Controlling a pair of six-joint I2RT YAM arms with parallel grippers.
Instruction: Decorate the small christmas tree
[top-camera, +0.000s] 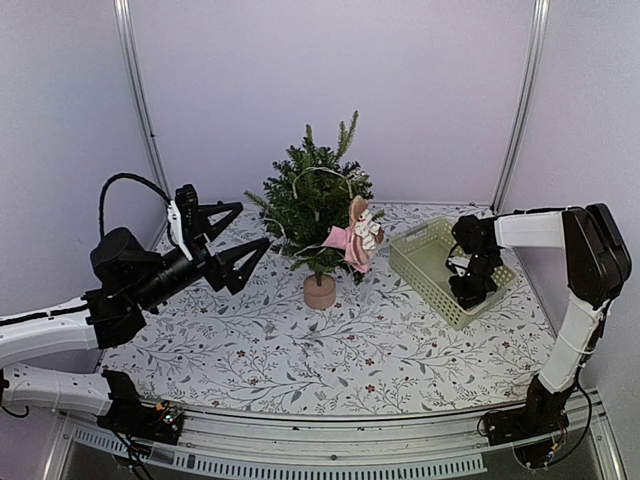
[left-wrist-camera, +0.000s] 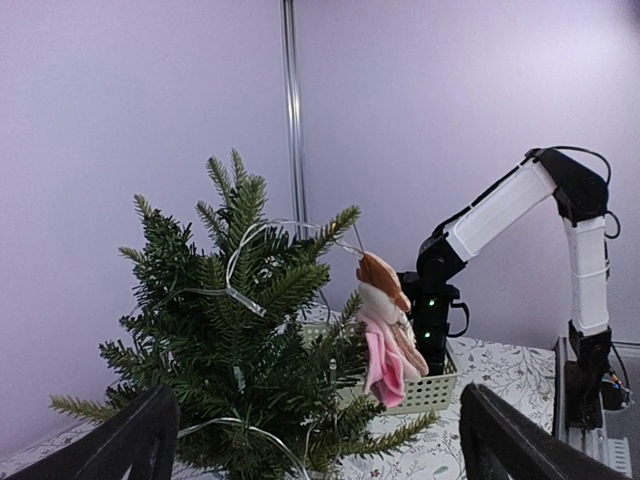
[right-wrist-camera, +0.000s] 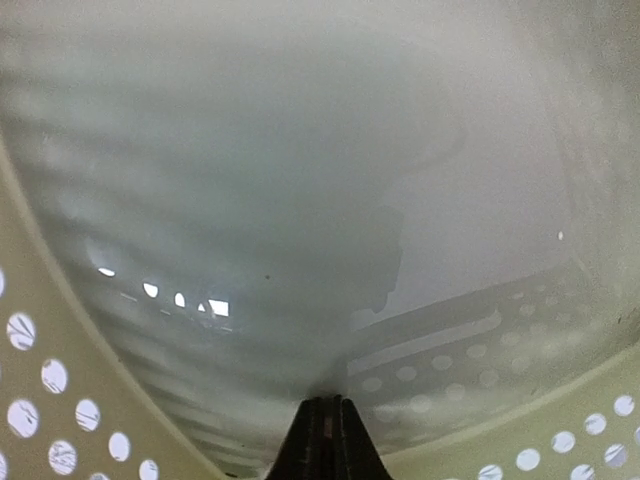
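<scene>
The small christmas tree (top-camera: 315, 205) stands on its tan base in the middle of the table, a clear light string (left-wrist-camera: 240, 290) looped through its dark-green branches. A pink and brown doll ornament (top-camera: 355, 238) hangs from a branch on its right side; in the left wrist view the ornament (left-wrist-camera: 388, 335) dangles in front of the basket. My left gripper (top-camera: 254, 225) hovers open just left of the tree, holding nothing. My right gripper (top-camera: 470, 290) reaches down inside the pale green basket (top-camera: 415, 255), its fingers (right-wrist-camera: 313, 440) pressed together near the basket's floor.
The basket's perforated wall (right-wrist-camera: 60, 400) curves close around the right gripper. A floral cloth (top-camera: 300, 350) covers the table. Metal frame posts (top-camera: 135, 90) rise at the back corners, and pale walls close the space in.
</scene>
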